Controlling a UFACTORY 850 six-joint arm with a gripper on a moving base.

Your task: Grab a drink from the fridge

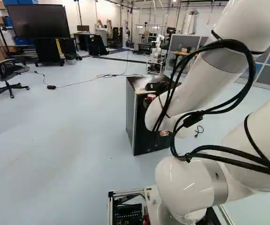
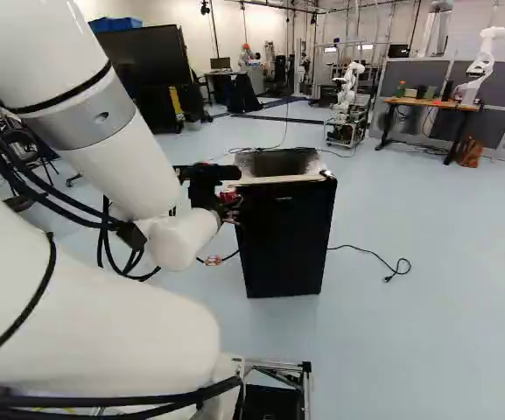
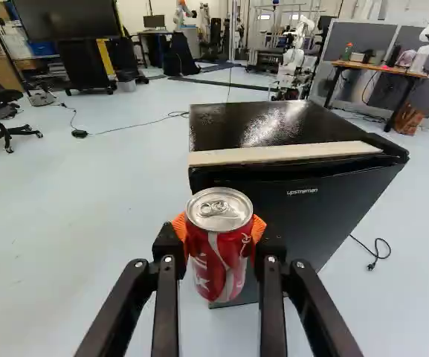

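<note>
Near the fridge edge point(image 3: 296, 175), the pincer point(image 2: 229, 200) grips a can point(image 3: 218, 256).

At the left of the left base view, a large black screen point(image 1: 37, 21) was mounted on a dark stand, and a black office chair point(image 1: 6, 70) was placed nearer on the pale floor point(image 1: 55, 140). A small black box point(image 1: 51, 87) was joined to a thin cable point(image 1: 109, 76). At the upper right of the right base view, a wooden-topped desk point(image 2: 431, 104) was set before grey partitions point(image 2: 410, 74), with a brown bag point(image 2: 469, 152) placed beside it.
</note>
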